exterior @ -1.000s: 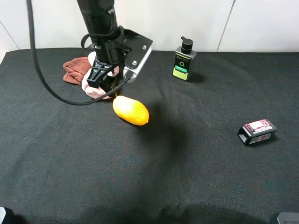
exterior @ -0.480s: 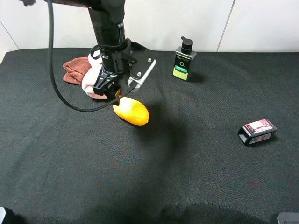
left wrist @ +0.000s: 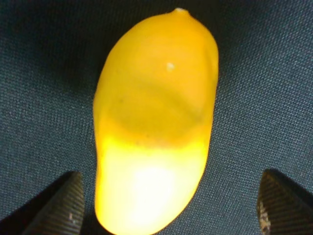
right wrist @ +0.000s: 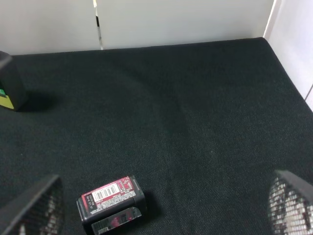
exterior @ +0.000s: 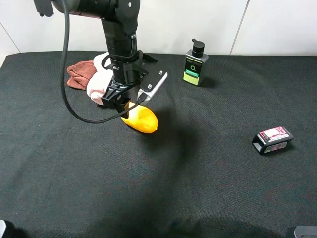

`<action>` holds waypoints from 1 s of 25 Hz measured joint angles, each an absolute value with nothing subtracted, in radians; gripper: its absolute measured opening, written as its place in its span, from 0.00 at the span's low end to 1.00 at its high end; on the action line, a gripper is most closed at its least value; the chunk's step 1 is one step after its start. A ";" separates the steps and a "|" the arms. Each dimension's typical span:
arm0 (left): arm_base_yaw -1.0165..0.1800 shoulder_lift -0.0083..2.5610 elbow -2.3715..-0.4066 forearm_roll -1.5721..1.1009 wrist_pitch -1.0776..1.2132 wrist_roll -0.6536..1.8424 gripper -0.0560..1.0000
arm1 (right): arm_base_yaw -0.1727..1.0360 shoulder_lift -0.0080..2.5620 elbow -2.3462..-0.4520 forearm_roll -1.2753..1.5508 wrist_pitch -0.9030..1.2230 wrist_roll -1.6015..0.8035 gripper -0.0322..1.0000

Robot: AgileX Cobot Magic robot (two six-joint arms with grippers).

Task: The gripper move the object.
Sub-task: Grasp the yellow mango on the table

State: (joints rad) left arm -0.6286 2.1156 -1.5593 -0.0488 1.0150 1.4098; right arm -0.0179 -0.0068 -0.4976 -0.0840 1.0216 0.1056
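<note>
The yellow-orange mango-shaped object [exterior: 142,120] lies on the black cloth left of centre. My left gripper [exterior: 124,107] hangs from the black arm and is down at the object's back-left end, with its silver-white plate [exterior: 152,85] to the right. In the left wrist view the object [left wrist: 156,117] fills the frame and lies between the two spread black fingertips [left wrist: 58,203] of the open left gripper [left wrist: 168,208]; no contact shows. My right gripper [right wrist: 161,215] is open and empty, above the cloth near the black box.
A rolled pink towel [exterior: 96,85] and a dark red cloth [exterior: 78,74] lie just behind the left arm. A pump bottle [exterior: 194,64] stands at the back. A small black box with a pink label [exterior: 272,140] lies at the right, also in the right wrist view [right wrist: 111,203].
The left arm has moved right and down from over the pink towel, bringing the open gripper to the back-left end of the object. The object has not moved.
</note>
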 joint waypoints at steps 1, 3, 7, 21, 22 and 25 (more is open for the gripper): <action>-0.630 2.116 -1.559 -0.050 1.015 1.412 0.77 | -0.018 -0.007 -0.498 -0.084 1.022 0.106 0.64; -0.630 2.118 -1.559 -0.050 1.011 1.413 0.77 | -0.018 -0.007 -0.498 -0.084 1.022 0.106 0.64; -0.630 2.142 -1.561 -0.051 1.011 1.416 0.77 | -0.018 -0.007 -0.498 -0.084 1.022 0.106 0.64; -0.643 2.205 -1.579 -0.055 0.975 1.426 0.77 | -0.018 -0.007 -0.498 -0.084 1.022 0.106 0.64; -0.644 2.207 -1.579 -0.055 0.971 1.427 0.77 | -0.018 -0.007 -0.498 -0.084 1.022 0.106 0.64; -0.648 2.217 -1.579 -0.057 0.969 1.428 0.77 | -0.018 -0.007 -0.498 -0.084 1.022 0.106 0.64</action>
State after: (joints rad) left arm -0.6476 2.2174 -1.5792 -0.0571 0.9693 1.4279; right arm -0.0179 -0.0068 -0.4976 -0.0840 1.0216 0.1056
